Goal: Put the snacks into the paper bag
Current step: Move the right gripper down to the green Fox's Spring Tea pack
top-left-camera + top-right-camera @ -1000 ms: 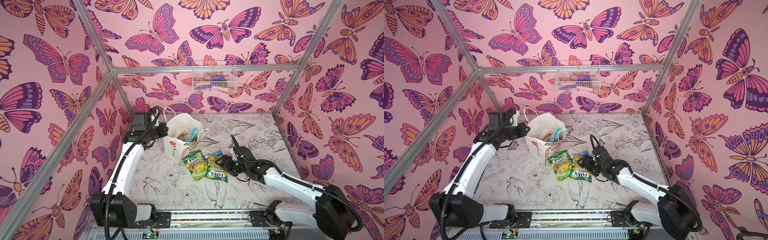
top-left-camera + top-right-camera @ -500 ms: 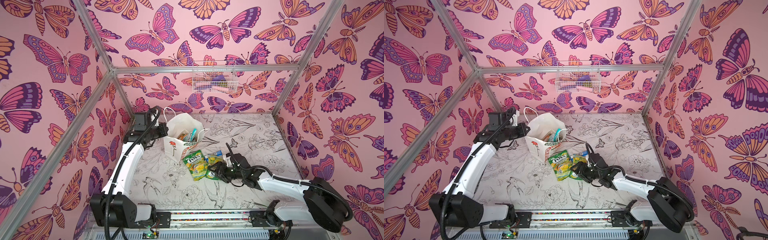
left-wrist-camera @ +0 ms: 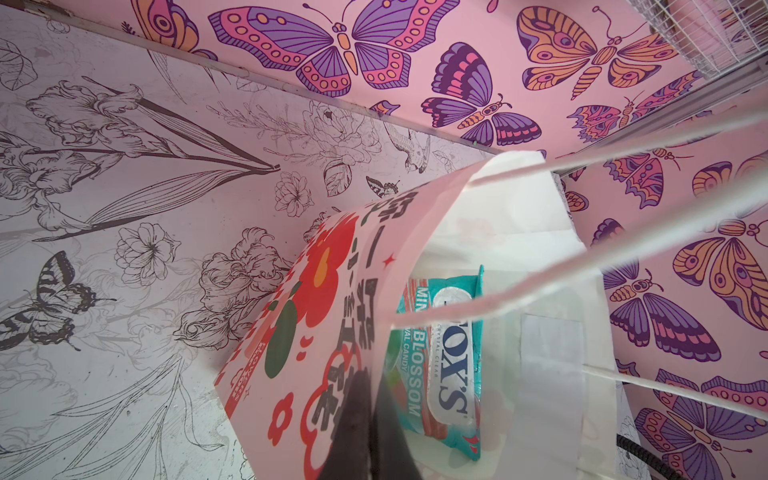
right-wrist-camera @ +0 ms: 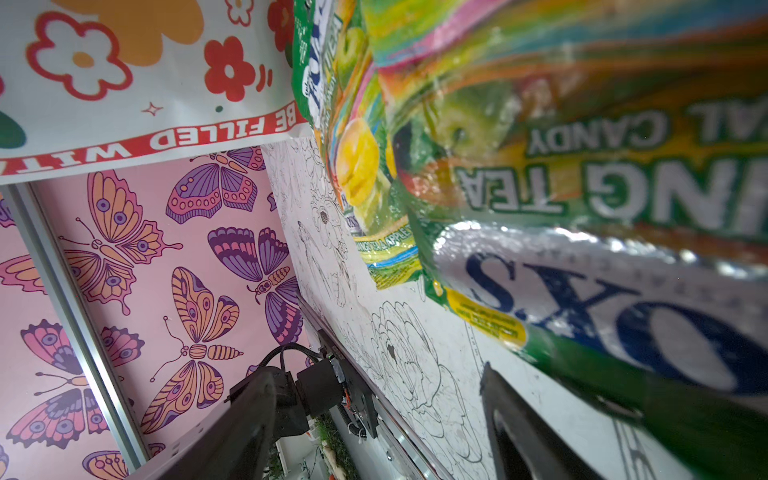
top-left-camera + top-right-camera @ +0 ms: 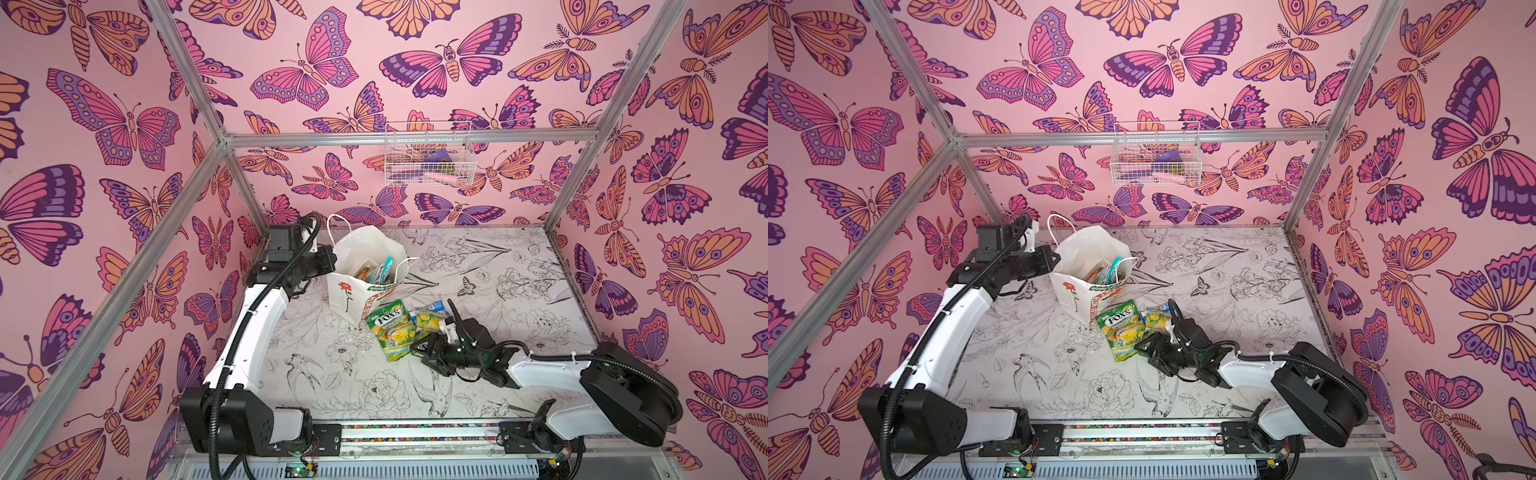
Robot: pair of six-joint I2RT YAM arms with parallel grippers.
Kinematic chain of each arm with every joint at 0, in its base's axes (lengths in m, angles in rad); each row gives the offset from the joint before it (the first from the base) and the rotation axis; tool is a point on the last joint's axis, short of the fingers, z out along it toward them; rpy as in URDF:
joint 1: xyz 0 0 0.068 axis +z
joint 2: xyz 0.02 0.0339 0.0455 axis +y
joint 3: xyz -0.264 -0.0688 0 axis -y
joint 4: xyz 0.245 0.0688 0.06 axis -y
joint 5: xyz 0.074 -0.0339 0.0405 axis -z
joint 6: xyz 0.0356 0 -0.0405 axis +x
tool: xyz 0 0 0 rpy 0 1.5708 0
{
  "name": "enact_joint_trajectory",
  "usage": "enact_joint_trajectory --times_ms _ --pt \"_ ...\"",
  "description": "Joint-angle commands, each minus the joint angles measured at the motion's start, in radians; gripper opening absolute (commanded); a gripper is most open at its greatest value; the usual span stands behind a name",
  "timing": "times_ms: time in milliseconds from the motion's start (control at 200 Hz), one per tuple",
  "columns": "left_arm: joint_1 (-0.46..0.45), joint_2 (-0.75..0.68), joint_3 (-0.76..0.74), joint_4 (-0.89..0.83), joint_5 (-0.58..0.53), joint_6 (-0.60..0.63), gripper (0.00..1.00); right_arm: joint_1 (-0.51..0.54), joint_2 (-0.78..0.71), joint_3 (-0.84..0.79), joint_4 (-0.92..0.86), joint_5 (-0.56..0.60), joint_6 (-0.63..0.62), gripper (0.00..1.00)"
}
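Note:
The white paper bag [image 5: 357, 253] [image 5: 1084, 249] stands open at the back left of the table. My left gripper [image 5: 332, 259] [image 3: 368, 419] is shut on its printed side wall at the rim. A teal FOX'S packet [image 3: 449, 361] and an orange packet [image 5: 365, 272] sit inside. One green-yellow FOX'S packet [image 5: 392, 328] [image 5: 1121, 330] lies in front of the bag. A second green-yellow packet [image 5: 428, 318] [image 4: 582, 166] lies beside it, with a small blue-white packet [image 5: 434, 306] behind. My right gripper [image 5: 419, 347] [image 4: 374, 415] is open, low on the table at that second packet's edge, nothing between its fingers [image 4: 519, 424].
A white wire basket [image 5: 430, 160] holding a few items hangs on the back wall. Butterfly-print walls and metal frame posts [image 5: 582, 158] enclose the table on three sides. The rail with both arm bases [image 5: 415, 432] runs along the front edge.
My right gripper has dropped low and moved toward the front and left, up against the green-yellow packets, still open. The left gripper and the bag have not moved.

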Motion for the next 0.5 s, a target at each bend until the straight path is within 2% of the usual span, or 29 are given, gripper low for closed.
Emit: enact_joint_trajectory --times_ms 0,245,496 --pt "0.008 -0.016 -0.004 0.057 -0.004 -0.006 0.0 0.011 -0.036 -0.05 0.008 0.08 0.067 0.78" --pt "0.009 -0.012 -0.004 0.058 -0.003 -0.007 0.0 0.013 -0.088 -0.097 -0.065 0.178 0.117 0.78" --pt "0.009 -0.016 -0.005 0.058 -0.004 -0.007 0.0 0.014 -0.057 -0.149 0.009 0.267 0.205 0.78"
